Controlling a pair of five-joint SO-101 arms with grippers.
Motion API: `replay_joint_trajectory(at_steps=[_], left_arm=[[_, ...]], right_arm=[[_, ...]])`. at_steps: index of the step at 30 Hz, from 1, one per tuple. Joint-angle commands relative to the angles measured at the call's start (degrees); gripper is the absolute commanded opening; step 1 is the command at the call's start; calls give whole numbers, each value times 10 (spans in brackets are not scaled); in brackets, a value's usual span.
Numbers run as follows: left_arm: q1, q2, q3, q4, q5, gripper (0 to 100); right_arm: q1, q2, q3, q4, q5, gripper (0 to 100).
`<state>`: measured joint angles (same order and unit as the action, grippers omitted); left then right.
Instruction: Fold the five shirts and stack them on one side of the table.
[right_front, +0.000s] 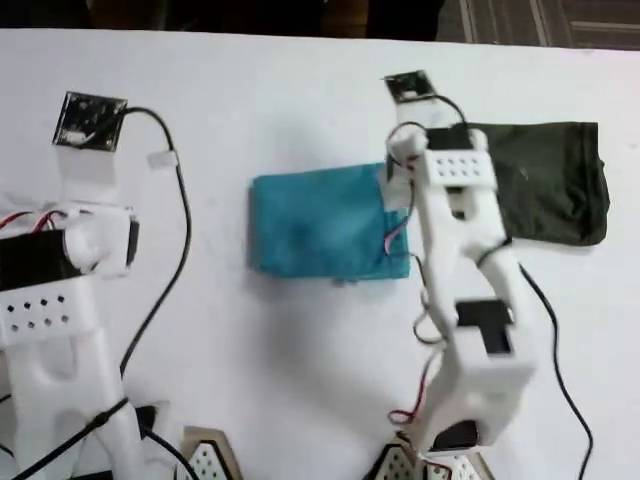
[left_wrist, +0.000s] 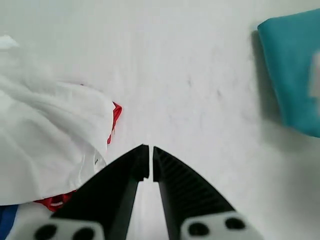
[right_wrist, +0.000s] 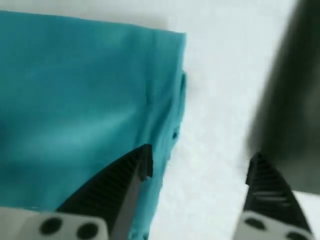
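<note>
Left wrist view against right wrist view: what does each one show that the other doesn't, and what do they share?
Left wrist view, not the right: a crumpled white cloth shirt lying over red fabric, and the left arm's jaws, shut. Right wrist view, not the left: a dark folded cloth shirt and the right arm's jaws, open, one over the edge of a folded teal cloth shirt. Both: that teal shirt and the white table.

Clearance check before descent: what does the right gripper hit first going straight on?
Probably the edge of the teal folded shirt, under one finger of the open right gripper. The table shows between its fingers, with the dark shirt beside the other. Depth unclear.
</note>
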<state>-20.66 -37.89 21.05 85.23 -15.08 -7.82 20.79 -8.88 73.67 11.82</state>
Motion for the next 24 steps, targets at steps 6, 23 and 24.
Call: replay_joint_trajectory(at_steps=[6,23,24], left_arm=[[-48,-18,30,-27,-2,46],[-68,-22,52,-69,-62,44],[-67,-22,52,-73,-62,44]], right_arm=[[-41,167,-211,74,-6,317],[-39,371,-367,203,0,248],[-39,382,-377,218,1,189]])
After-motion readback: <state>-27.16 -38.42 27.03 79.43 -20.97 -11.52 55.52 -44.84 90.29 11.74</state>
